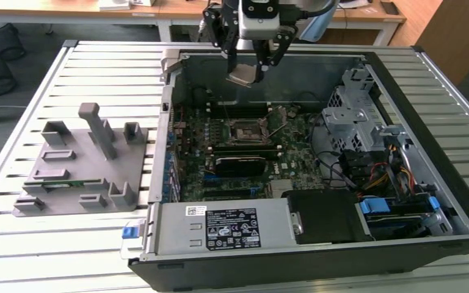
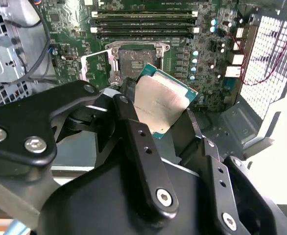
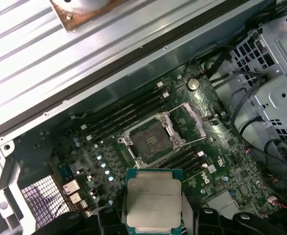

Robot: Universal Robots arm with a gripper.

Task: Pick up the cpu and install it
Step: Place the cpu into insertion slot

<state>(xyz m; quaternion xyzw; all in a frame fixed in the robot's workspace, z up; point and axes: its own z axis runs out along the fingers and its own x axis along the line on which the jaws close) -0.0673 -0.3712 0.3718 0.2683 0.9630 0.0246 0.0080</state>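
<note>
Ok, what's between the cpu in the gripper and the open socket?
Nothing in the way: in the first wrist view only a strip of motherboard shows between the cpu and the socket.

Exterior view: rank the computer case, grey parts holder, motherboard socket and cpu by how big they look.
1. computer case
2. grey parts holder
3. motherboard socket and cpu look alike; the cpu, held high in the tool, may be nearer the camera.

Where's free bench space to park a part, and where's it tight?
Bare table slats between the grey fixture and the far edge, exterior view's left of the computer case. Crowded: cables and drive cage inside the case. The end effector holds the cpu above it.
</note>
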